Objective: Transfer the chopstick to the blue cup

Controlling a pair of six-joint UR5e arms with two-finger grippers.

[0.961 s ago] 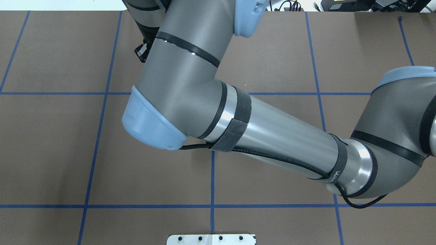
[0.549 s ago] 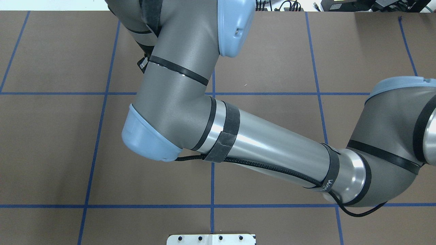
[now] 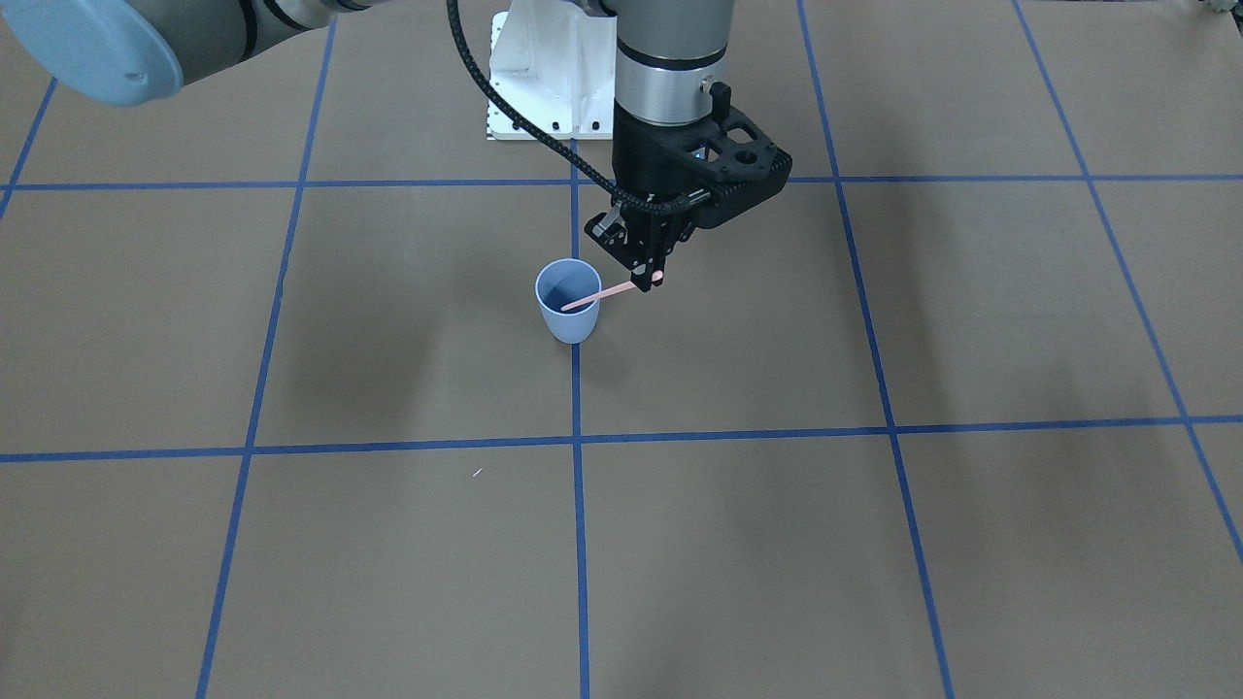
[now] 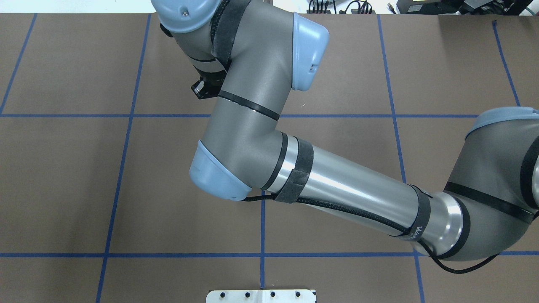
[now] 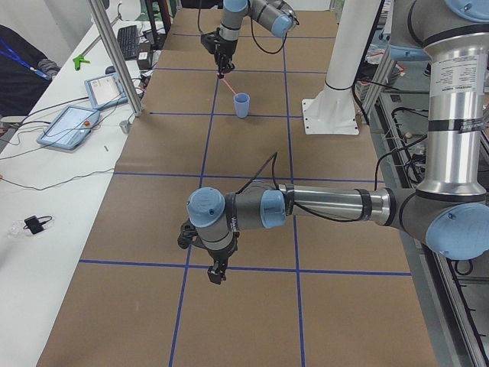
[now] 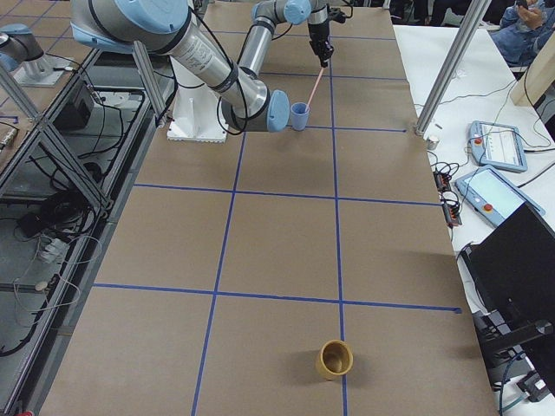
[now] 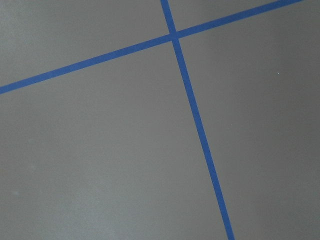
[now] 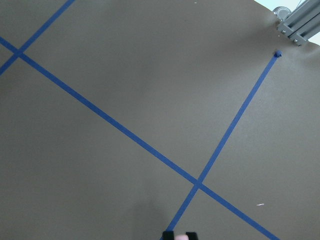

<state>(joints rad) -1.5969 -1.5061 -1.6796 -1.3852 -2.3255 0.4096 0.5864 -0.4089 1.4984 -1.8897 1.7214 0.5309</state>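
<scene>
The blue cup stands upright on the brown table, on a blue tape line near the white base plate. My right gripper hangs just above and beside its rim, shut on the top end of the pink chopstick. The stick slants down with its lower end inside the cup. The side views show the same cup and chopstick. In the overhead view my right arm hides both. My left gripper hovers low over the table far from the cup; I cannot tell its state.
A white base plate lies behind the cup. An orange-brown cup stands at the table's far right end. Tablets and cables lie on the white side bench, where a person sits. A tiny white fleck lies on the table.
In the overhead view my right arm's elbow and wrist have swung to the right and slightly toward the robot.
</scene>
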